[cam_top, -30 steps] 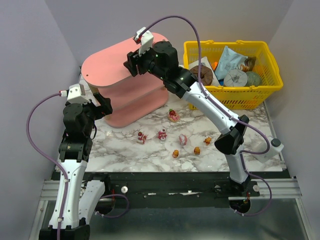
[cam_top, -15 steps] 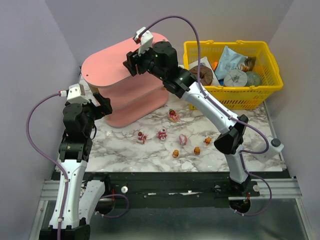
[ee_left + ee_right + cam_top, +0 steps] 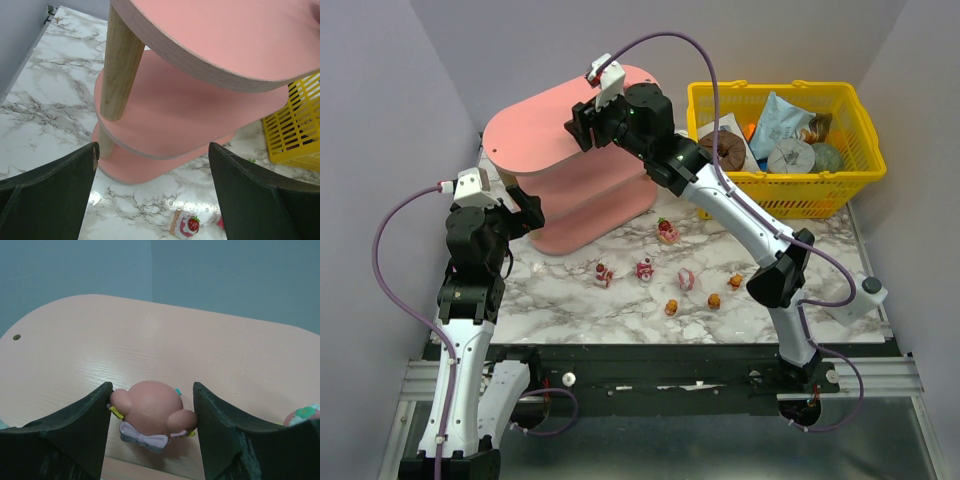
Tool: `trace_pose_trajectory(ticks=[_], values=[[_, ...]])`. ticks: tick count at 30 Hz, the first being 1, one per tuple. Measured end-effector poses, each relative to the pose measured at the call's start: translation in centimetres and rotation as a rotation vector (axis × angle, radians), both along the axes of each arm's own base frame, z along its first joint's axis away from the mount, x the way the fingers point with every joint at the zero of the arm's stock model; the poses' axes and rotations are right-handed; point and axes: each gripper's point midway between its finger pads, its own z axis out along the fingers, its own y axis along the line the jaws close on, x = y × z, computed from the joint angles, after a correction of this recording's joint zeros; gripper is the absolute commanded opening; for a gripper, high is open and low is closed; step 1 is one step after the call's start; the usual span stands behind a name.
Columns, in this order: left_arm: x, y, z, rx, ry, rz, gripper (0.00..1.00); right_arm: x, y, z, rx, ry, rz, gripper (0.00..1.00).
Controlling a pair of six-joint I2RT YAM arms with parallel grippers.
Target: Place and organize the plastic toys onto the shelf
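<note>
The right jaws are over the top board of the shelf [image 3: 550,140], closed on a round pink toy [image 3: 152,412]. Both fingers [image 3: 75,430] press against its sides, so it looks gripped rather than let go. It sits low over the board, close to the shelf's front edge, but I cannot tell whether its base touches the wood. A second toy [image 3: 302,416], checked green and white, shows on the same board further along, so the pink one is probably being set beside it to form a row. The left jaws are wide open and empty. They are held off the shelf's left end, facing the wooden post [image 3: 120,65] and the two lower boards, likely kept back so the right arm has the top board to itself. Seven or so loose toys [image 3: 645,269] lie on the bench [image 3: 570,300] in front of the shelf, one of them a strawberry piece [image 3: 187,225] near its foot. Most of the task is therefore not yet done. The yellow basket [image 3: 860,130] stands to the right of the shelf.
</note>
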Motion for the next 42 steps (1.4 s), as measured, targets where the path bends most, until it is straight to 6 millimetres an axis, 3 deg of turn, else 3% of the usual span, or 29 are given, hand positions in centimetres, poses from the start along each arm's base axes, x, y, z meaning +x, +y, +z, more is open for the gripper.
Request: trace_pose_trajectory(ticks=[23, 31, 42], values=[[0.0, 0.0, 0.0, 0.000, 0.000, 0.000, 0.99, -1.3, -1.3, 0.2, -0.019, 0.059, -0.001, 0.34], [0.0, 0.0, 0.0, 0.000, 0.000, 0.000, 0.99, -1.6, -1.5, -0.2, -0.032, 0.082, -0.002, 0.39], [0.0, 0.0, 0.0, 0.000, 0.000, -0.001, 0.99, -1.6, -1.6, 1.0, -0.012, 0.065, -0.002, 0.50]])
